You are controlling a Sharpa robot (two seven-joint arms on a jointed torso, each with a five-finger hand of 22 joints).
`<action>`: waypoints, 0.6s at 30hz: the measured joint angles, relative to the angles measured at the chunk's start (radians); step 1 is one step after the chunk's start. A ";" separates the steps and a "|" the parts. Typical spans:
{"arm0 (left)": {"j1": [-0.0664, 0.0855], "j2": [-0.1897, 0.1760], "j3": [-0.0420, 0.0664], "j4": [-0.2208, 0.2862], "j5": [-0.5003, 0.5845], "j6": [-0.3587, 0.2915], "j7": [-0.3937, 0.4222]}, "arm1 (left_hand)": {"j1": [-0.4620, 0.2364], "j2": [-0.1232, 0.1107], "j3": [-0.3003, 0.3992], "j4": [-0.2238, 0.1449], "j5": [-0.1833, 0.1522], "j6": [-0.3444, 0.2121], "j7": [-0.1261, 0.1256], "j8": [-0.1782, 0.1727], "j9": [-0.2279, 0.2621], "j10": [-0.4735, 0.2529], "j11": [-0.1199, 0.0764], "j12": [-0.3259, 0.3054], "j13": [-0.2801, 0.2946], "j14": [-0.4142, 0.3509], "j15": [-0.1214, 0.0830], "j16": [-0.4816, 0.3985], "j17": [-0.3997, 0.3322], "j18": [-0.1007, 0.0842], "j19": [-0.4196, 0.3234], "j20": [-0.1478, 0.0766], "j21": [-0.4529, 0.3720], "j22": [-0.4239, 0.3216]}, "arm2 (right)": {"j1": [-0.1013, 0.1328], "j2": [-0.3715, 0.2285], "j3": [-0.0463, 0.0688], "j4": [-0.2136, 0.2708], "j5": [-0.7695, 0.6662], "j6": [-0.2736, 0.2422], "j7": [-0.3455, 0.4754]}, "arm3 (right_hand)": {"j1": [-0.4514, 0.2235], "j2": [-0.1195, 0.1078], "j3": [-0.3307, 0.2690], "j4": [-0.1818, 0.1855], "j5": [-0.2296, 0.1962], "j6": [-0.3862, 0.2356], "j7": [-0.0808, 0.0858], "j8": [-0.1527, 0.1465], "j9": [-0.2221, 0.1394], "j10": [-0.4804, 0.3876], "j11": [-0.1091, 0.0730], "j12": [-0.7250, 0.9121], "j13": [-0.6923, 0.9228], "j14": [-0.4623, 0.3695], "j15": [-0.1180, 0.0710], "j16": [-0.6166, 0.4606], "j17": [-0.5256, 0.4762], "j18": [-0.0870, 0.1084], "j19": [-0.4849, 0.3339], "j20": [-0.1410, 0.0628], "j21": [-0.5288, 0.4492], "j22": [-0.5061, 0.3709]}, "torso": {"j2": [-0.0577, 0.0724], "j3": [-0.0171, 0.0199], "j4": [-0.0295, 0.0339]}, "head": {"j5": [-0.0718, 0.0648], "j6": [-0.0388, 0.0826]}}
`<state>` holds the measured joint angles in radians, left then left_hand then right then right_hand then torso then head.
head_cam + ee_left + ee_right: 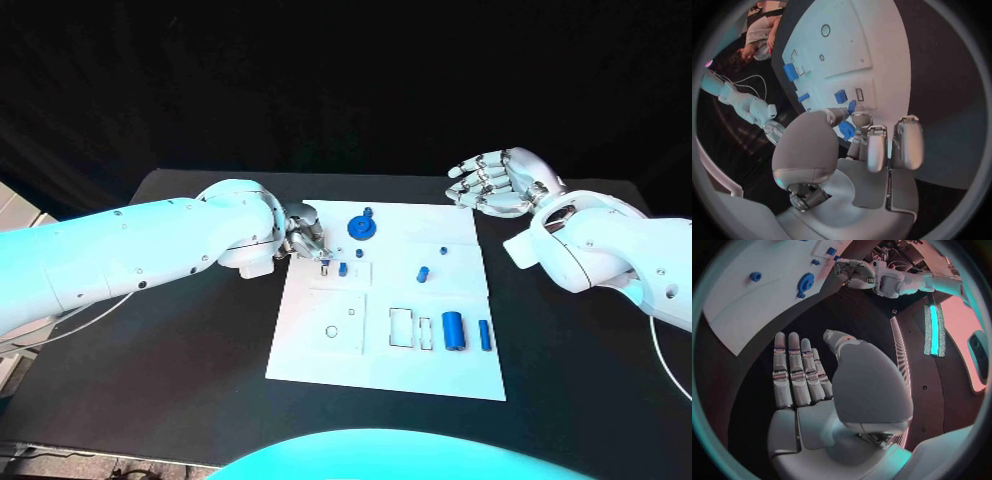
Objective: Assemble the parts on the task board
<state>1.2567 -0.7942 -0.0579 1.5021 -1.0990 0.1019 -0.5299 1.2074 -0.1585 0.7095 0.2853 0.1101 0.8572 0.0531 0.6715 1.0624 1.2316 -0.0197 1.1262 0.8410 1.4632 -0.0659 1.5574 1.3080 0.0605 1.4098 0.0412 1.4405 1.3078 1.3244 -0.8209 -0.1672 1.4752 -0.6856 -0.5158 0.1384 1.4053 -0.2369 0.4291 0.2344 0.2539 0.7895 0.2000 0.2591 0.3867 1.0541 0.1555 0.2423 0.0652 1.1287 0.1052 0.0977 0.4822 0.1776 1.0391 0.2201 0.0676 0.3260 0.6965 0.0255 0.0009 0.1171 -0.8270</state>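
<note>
Left hand (300,236) pinches a small blue part (846,130) at the task board (378,375)'s ten o'clock edge (right hand (495,183) open, idle), so assembly seems barely begun.

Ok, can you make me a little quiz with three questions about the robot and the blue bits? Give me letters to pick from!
1. Where is the blue gear-shaped part?
A. near the task board's far edge
B. on the bare table
C. in the right hand

2. What colour is the task board?
A. red
B. white
C. yellow

3. What is the right hand doing?
A. squeezing a part
B. pressing the board
C. holding nothing, fingers apart

Answers: 1 A, it lies on the plate's far edge near the left hand. 2 B, the plate looks white. 3 C, it sits off the board with straight, empty fingers.
</note>
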 measured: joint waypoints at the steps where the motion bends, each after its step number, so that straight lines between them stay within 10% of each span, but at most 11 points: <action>1: -0.001 0.001 0.000 0.002 -0.008 -0.002 0.001 | 0.000 0.000 0.000 0.000 0.000 0.000 0.000 0.000 0.000 0.000 0.000 0.000 0.000 0.000 0.000 0.000 0.000 0.000 0.000 0.000 0.000 0.000 | 0.000 0.000 0.000 0.000 0.000 0.000 0.000 | 0.000 0.000 0.000 0.000 0.000 0.000 0.000 0.000 0.000 0.000 0.000 0.000 0.000 0.000 0.000 0.000 0.000 0.000 0.000 0.000 0.000 0.000 | 0.000 0.0002 0.0000 | 0.000 0.000; 18: -0.009 0.005 -0.007 0.005 -0.074 0.010 0.005 | -0.005 -0.005 0.003 0.003 0.004 0.006 -0.002 -0.001 -0.001 0.003 -0.003 0.000 0.000 0.004 -0.004 0.000 0.000 0.000 0.007 0.000 0.004 0.000 | 0.000 -0.001 0.000 0.001 0.001 0.000 0.001 | 0.000 0.000 0.000 0.000 0.000 0.000 0.000 0.000 0.000 0.000 0.000 0.000 0.000 0.000 0.000 0.000 0.000 0.000 0.000 0.000 0.000 0.000 | -0.001 0.0010 0.0002 | 0.003 -0.005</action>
<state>1.2481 -0.7894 -0.0648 1.5072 -1.1727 0.1121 -0.5253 1.2021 -0.1637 0.7123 0.2881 0.1137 0.8632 0.0508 0.6703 1.0611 1.2351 -0.0231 1.1262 0.8413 1.4668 -0.0695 1.5573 1.3078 0.0606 1.4173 0.0412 1.4444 1.3077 1.3241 -0.8224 -0.1672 1.4761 -0.6845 -0.5156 0.1394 1.4053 -0.2369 0.4291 0.2345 0.2539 0.7895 0.2000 0.2591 0.3867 1.0542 0.1555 0.2424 0.0653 1.1287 0.1052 0.0977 0.4823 0.1775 1.0391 0.2201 0.0676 0.3260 0.6958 0.0265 0.0011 0.1198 -0.8321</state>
